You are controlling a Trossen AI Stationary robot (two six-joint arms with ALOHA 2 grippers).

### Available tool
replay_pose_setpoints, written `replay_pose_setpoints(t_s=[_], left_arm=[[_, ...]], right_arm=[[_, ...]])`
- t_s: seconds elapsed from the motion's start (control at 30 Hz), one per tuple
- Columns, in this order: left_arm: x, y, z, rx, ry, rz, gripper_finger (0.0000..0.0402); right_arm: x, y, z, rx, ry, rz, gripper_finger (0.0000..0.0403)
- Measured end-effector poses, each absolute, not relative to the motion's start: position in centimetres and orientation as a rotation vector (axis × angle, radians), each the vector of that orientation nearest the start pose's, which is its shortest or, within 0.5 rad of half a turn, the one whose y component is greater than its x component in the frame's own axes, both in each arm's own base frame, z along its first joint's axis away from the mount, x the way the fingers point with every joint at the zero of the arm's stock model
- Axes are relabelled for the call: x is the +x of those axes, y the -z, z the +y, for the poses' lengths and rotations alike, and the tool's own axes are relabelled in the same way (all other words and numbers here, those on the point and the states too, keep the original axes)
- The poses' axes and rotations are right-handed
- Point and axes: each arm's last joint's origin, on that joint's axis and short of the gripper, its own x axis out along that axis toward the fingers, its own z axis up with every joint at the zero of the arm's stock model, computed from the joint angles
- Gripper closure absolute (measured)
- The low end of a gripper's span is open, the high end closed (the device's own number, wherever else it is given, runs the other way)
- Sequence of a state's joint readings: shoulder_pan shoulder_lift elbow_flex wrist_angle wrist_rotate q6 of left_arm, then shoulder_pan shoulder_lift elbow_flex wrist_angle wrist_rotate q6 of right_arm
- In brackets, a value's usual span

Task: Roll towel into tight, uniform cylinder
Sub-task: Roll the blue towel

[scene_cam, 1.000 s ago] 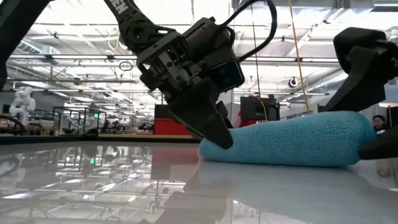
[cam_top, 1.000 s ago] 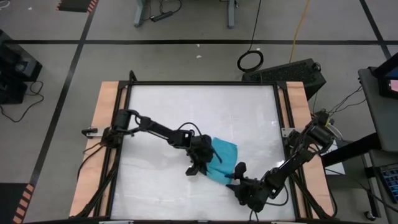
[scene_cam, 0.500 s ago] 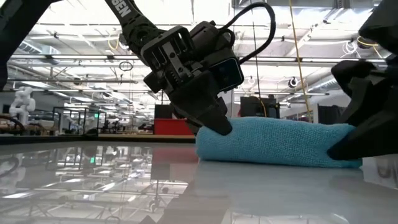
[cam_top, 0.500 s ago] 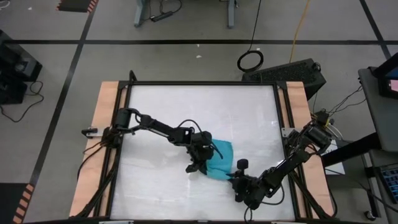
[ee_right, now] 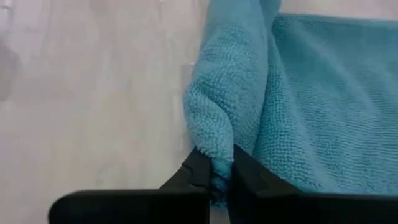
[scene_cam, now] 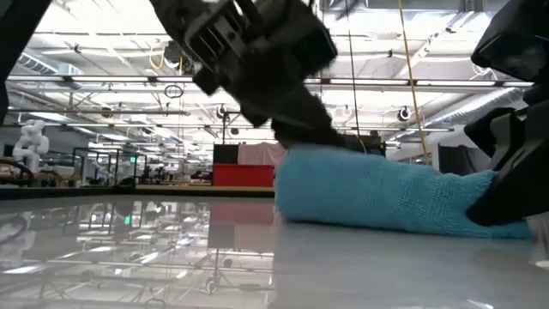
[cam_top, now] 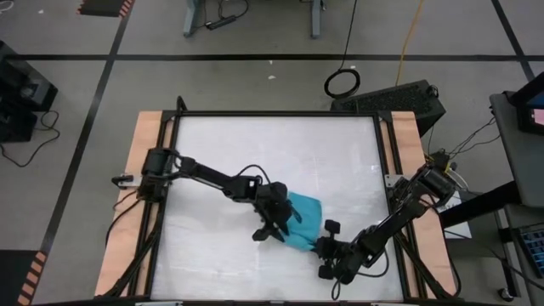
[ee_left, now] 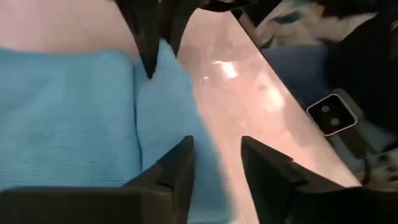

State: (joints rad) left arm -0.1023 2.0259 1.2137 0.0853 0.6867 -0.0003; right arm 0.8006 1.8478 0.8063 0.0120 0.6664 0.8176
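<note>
Now I see the towel (cam_top: 303,223) partly rolled near the surface's (cam_top: 255,153) near-right; my right pincer (ee_right: 214,171) pinches its edge, the left pincer (cam_top: 278,228) stands spread at its left end.

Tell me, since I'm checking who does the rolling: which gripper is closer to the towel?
Right. The right gripper is shut on the towel, pinching a fold at its near end. The left gripper is open at the towel's other end, its fingers apart, gripping nothing.

A plain turquoise-blue towel (cam_top: 304,220) is seen on a glossy white table (cam_top: 221,144); dark arms are shown.
</note>
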Motion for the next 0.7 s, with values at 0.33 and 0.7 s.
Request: replay_pose_setpoints(t_s=[0.33, 0.7], left_arm=[[38.4, -16.9, -13.0, 0.469, 0.575, 0.678, 0.0247], [37.6, -15.0, -17.8, 0.925, 0.425, 0.603, 0.0234]], right_arm=[[22.7, -12.4, 19.9, 0.229, 0.177, 0.740, 0.0393], [21.4, -12.0, 18.6, 0.437, 0.174, 0.686, 0.0393]])
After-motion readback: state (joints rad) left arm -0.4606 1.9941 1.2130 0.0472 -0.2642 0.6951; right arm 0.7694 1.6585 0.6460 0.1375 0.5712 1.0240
